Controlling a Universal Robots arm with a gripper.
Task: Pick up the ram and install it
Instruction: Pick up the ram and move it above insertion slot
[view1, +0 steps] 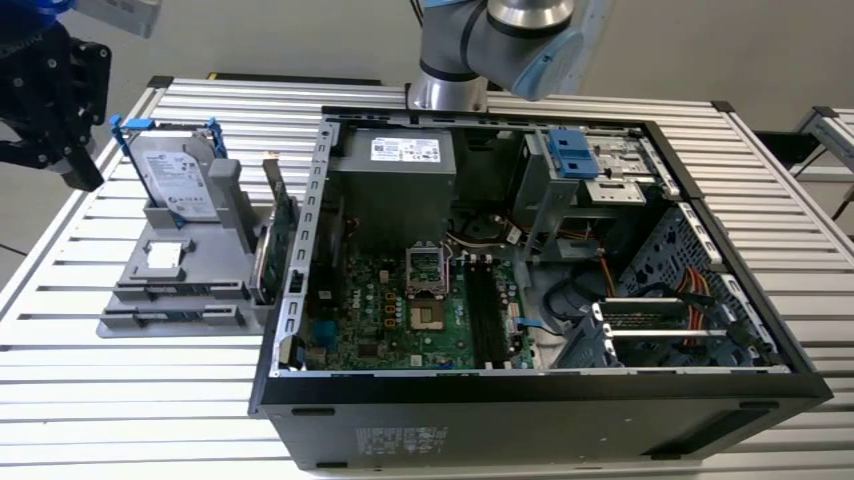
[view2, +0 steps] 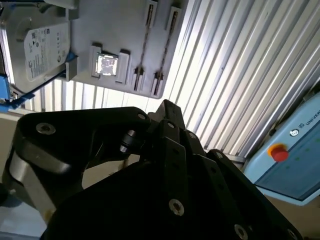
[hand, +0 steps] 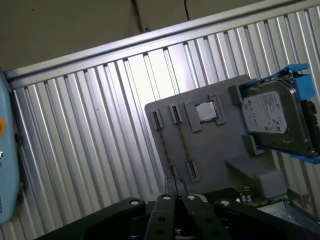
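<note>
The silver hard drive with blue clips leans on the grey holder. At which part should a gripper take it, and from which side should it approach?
Probably its upper end, pinched across the thin body, coming down from above along the tilt. The hard drive stands tilted with its lower end seated in the grey holder, so the top, framed by blue clips, is free.

One open computer case (view1: 534, 400); one silver hard drive (view1: 180, 175); one grey holder (view1: 174, 320); one square chip (hand: 206, 112); one green card (view1: 278, 250); one slatted tabletop (view1: 134, 400).
</note>
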